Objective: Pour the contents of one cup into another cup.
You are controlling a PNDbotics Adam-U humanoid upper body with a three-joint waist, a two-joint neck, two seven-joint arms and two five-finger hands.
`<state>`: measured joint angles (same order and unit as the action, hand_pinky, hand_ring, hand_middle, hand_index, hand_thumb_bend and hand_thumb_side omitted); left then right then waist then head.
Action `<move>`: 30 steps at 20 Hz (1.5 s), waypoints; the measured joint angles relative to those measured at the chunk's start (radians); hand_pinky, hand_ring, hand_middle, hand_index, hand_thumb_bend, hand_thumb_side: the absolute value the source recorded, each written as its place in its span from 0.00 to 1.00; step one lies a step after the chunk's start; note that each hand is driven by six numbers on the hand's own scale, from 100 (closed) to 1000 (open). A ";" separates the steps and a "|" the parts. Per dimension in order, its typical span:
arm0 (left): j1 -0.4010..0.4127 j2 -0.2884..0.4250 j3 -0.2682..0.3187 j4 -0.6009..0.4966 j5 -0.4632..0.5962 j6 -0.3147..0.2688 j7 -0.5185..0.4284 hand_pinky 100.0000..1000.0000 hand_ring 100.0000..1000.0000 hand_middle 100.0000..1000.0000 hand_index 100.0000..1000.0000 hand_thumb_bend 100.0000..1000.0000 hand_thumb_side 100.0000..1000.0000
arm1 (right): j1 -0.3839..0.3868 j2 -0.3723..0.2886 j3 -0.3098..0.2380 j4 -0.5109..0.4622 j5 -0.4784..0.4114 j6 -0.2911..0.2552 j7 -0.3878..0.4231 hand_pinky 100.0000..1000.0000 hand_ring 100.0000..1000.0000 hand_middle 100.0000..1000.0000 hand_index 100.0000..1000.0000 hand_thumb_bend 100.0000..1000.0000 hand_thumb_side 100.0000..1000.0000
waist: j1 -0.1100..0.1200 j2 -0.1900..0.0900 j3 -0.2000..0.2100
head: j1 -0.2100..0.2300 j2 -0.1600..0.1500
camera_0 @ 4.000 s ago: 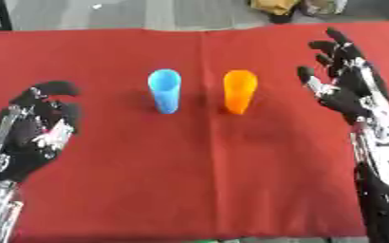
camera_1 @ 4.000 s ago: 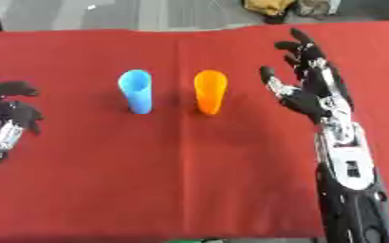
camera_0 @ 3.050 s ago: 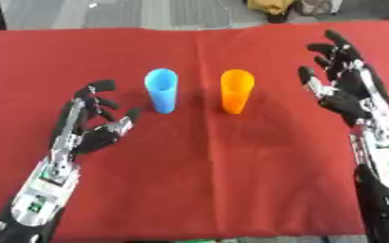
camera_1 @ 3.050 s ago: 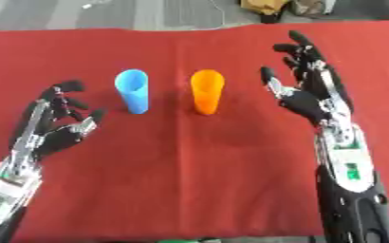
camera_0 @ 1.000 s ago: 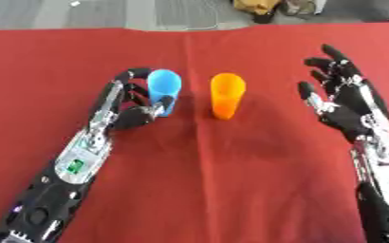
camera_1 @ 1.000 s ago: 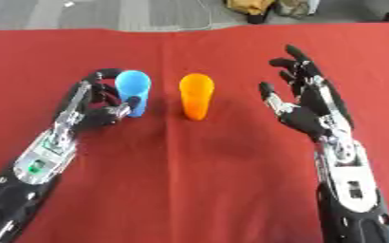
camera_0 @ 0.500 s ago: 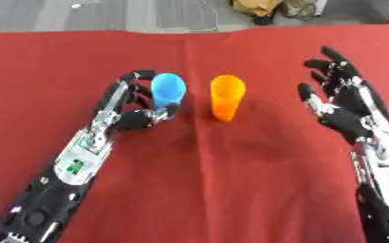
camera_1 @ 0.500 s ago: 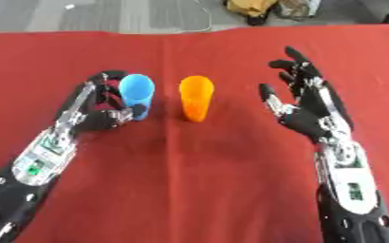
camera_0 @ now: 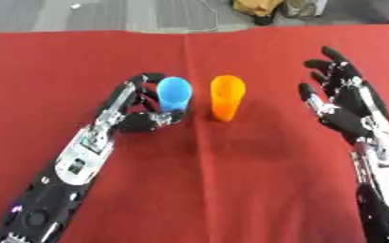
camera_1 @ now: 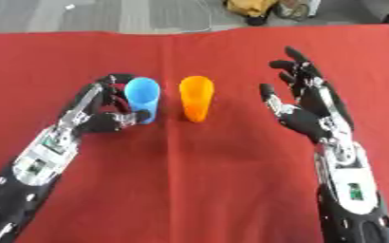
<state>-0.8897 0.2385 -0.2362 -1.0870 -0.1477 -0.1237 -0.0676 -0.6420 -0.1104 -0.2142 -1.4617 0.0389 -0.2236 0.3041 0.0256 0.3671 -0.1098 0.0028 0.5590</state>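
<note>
A blue cup [camera_0: 174, 94] stands upright on the red tablecloth [camera_0: 231, 190], left of centre. My left hand [camera_0: 141, 116] is at its left side, fingers and thumb curled round its lower part. An orange cup [camera_0: 227, 97] stands upright just to the right of the blue one, with a small gap between them. My right hand [camera_0: 347, 107] hovers open to the right of the orange cup, fingers spread and pointing up, well apart from it. I can see just inside the rim of either cup.
The red cloth covers the whole table; its far edge [camera_0: 189, 33] runs along the top. Beyond it lies a grey floor with a brown object [camera_0: 260, 7] and a white cable [camera_0: 206, 12].
My left arm came in from the lower left, reached the blue cup and brought its curled fingers round it. The cup stands upright. My right hand stayed open and barely moved.
</note>
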 measured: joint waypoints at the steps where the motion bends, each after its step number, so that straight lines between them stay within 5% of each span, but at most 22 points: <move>1: 0.000 0.000 0.000 0.001 -0.006 -0.004 0.002 0.50 0.60 0.75 0.85 0.67 0.27 | 0.000 0.000 0.000 0.000 0.000 0.000 0.000 1.00 1.00 0.75 0.98 0.22 0.10 | 0.000 0.000 0.000 | 0.000 0.000; 18: -0.035 -0.006 -0.012 0.062 -0.095 -0.074 0.040 0.46 0.56 0.70 0.83 0.54 0.19 | 0.000 0.001 0.000 0.000 -0.001 -0.002 0.007 1.00 1.00 0.75 0.98 0.21 0.10 | -0.008 0.007 -0.010 | 0.006 -0.009; 30: -0.037 -0.011 -0.024 0.062 -0.092 -0.118 -0.018 0.30 0.38 0.48 0.78 0.27 0.00 | 0.000 0.002 0.001 0.000 -0.001 -0.002 0.011 1.00 1.00 0.74 0.98 0.20 0.10 | -0.008 0.007 -0.012 | 0.008 -0.009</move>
<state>-0.9271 0.2274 -0.2602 -1.0252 -0.2399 -0.2420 -0.0851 -0.6422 -0.1085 -0.2130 -1.4617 0.0377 -0.2252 0.3155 0.0175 0.3742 -0.1222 0.0109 0.5504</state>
